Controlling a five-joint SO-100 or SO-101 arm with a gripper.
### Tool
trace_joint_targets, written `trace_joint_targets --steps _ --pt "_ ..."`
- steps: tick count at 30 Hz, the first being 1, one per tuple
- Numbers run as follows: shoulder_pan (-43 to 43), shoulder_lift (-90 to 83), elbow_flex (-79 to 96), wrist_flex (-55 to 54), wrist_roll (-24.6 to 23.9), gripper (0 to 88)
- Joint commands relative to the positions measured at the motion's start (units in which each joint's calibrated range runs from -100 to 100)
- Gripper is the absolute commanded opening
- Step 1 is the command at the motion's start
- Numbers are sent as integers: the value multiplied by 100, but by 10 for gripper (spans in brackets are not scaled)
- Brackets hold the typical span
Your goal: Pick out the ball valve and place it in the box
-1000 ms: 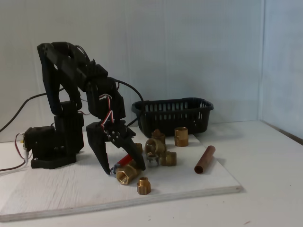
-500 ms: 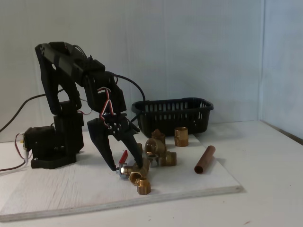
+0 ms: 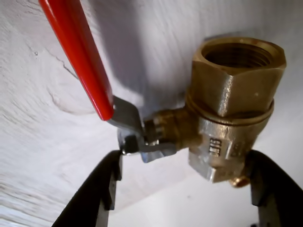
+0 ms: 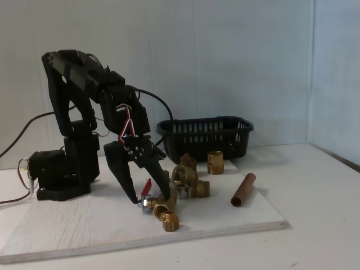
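Room: white wall behind, and a white board point(image 4: 112, 225) lying on the white tabletop point(image 4: 320, 225).
Ball valve: the ball valve point(image 3: 227, 109) sits low between the two black fingers point(image 3: 94, 189) in the wrist view. Its brass body has a six-sided open end, and its red lever reaches up to the left. In the fixed view the ball valve point(image 4: 151, 201) is at the front of the board, at the left edge of the brass pile.
Gripper: the gripper point(image 4: 149, 198) points down at the board. Its fingers are pinching the ball valve, one on each side.
Small brass pieces: a pile of brass fittings point(image 4: 188, 183) lies just right of the valve. One brass fitting point(image 4: 170, 221) lies at the front.
Pipe: a brown pipe piece point(image 4: 243, 189) lies well apart to the right.
Box: the black box point(image 4: 205, 138) stands behind the pile, near the wall.
Arm: the black arm point(image 4: 73, 135) stands on the left of the board.
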Motion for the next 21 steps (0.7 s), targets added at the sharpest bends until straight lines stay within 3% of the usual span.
trace_joint_targets --steps 1,4,15,21 --pt "3 58 101 80 0 426" --pt "11 58 101 89 0 515" --pt "84 -18 37 123 11 463" --pt "328 7 -712 786 145 463"
